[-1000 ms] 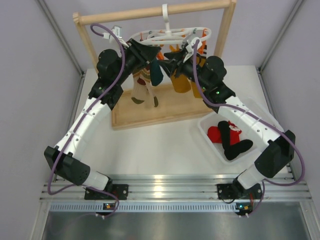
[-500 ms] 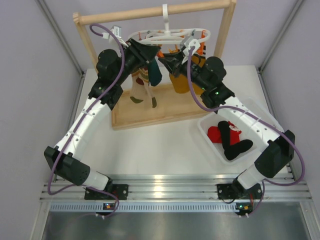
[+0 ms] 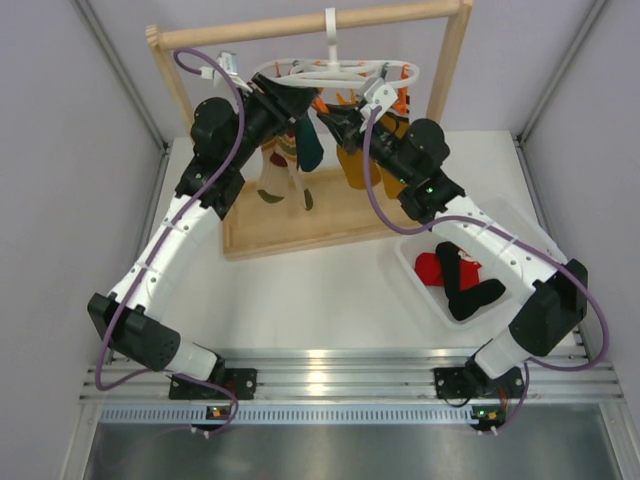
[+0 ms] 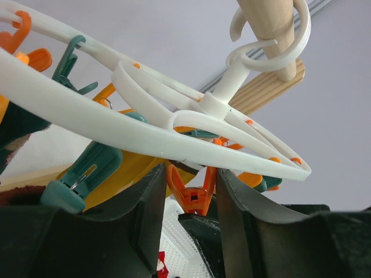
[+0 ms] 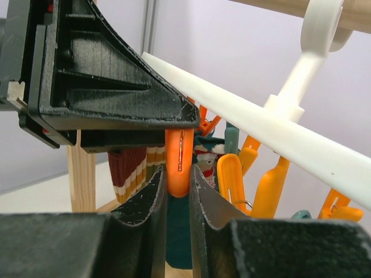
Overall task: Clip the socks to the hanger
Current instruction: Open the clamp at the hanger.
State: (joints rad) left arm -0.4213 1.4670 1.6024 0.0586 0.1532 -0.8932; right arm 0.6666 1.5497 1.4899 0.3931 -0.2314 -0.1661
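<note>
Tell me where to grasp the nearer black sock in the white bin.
Take the black sock at its right end, across its width, from above: it lies flat, the bin walls block the sides, and that end lies clear of the red sock.

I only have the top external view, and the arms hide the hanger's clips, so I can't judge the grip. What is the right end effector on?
Observer: In the right wrist view, the right end effector is shut on an orange clip that hangs from the hanger.
Operator: Is anything else pinched with it?
Observer: No. Only that clip sits between those fingers.
Operator: And the left side?
Observer: In the left wrist view, the left end effector has a V-shaped orange clip between its fingers. I cannot tell whether they are pressing it.
</note>
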